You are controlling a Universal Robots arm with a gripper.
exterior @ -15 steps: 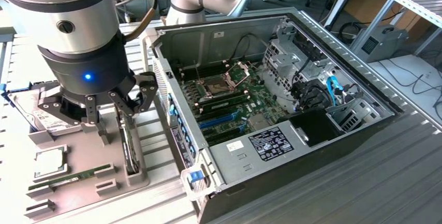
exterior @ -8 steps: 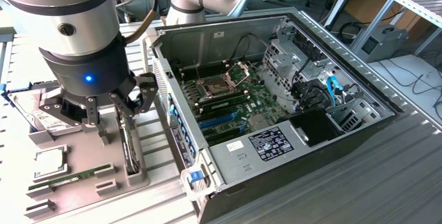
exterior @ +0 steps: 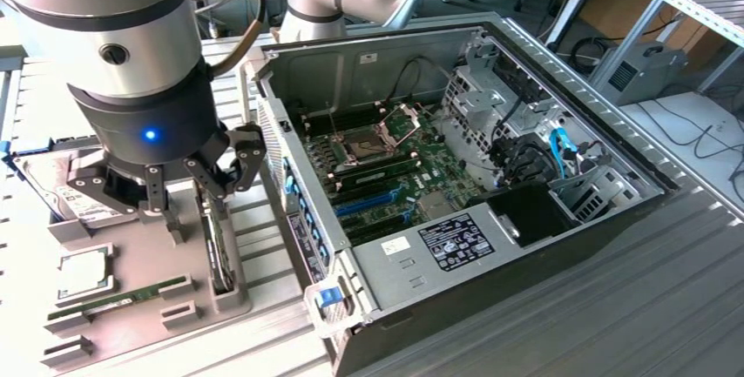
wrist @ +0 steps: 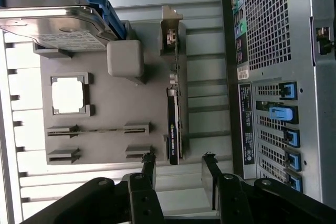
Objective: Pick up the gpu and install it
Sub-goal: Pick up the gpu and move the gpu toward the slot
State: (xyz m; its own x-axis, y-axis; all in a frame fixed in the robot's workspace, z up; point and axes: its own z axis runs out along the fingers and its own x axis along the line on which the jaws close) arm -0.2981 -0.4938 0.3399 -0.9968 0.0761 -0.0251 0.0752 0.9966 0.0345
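Note:
The gpu [exterior: 218,251] stands on edge in a slot of the grey holder tray [exterior: 134,251], on the exterior view's left, beside the open computer case [exterior: 465,177]. In the wrist view the gpu [wrist: 173,127] is a narrow black slab with a metal bracket at its far end. My gripper [exterior: 195,207] hangs just above the card, open, holding nothing. In the wrist view my gripper [wrist: 179,169] has one finger to each side of the card's line, and both fingers are apart from it.
The tray [wrist: 105,145] also carries a silver hard drive [exterior: 82,194] [wrist: 58,24], a square processor chip [exterior: 82,272] [wrist: 68,95] and a slim green memory stick [exterior: 122,297] [wrist: 100,128]. The case's back panel [wrist: 278,77] with blue slot latches stands close beside the tray.

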